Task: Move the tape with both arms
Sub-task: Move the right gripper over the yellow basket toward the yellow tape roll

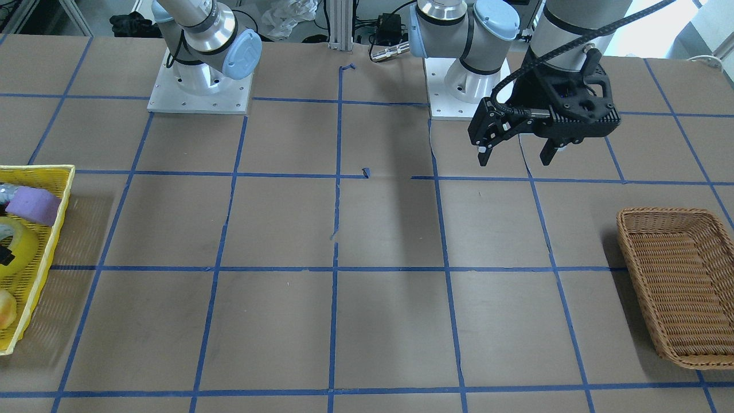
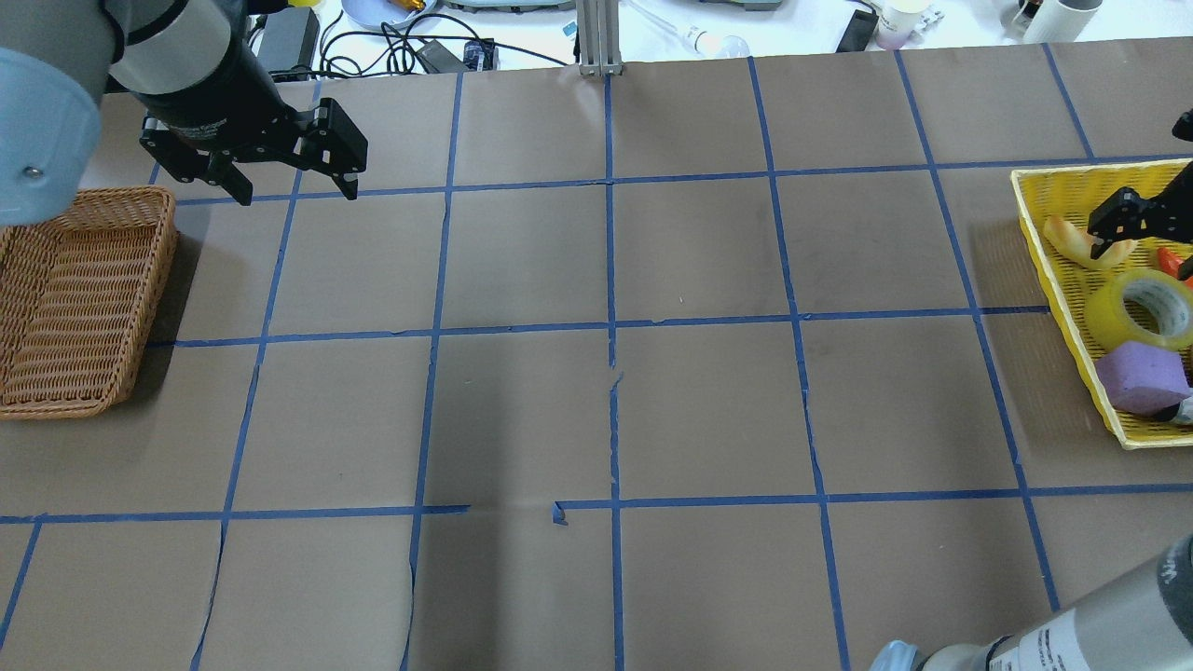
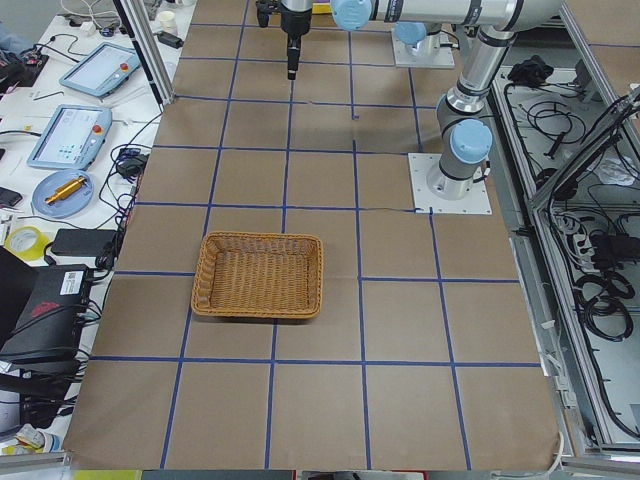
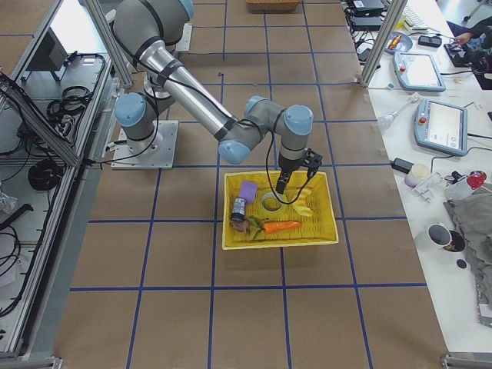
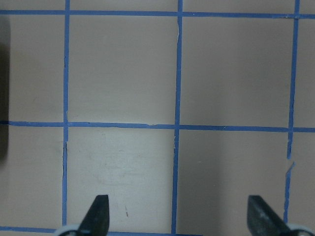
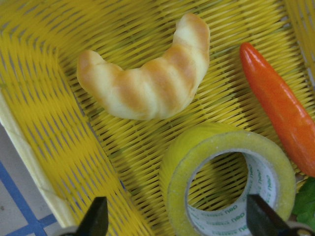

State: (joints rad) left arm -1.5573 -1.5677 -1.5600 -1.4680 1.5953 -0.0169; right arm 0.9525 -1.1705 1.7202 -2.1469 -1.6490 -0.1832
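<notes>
The yellow tape (image 2: 1109,317) lies flat in the yellow basket (image 2: 1035,214) at the table's right end, next to a purple block (image 2: 1142,377). It also shows in the front view (image 1: 26,249) and the right side view (image 4: 264,206). My right gripper (image 2: 1145,261) hangs open just above the basket. In the right wrist view the tape (image 6: 211,137) lies below and between its spread fingertips (image 6: 96,216), nearer the right one. My left gripper (image 2: 298,196) is open and empty above the far left of the table (image 1: 514,160), and its wrist view (image 5: 179,216) shows only the table.
The yellow basket also holds a croissant (image 6: 147,88), an orange carrot (image 6: 280,113) and something green. An empty brown wicker basket (image 2: 75,298) stands at the table's left end, close to my left gripper. Blue tape lines grid the brown table.
</notes>
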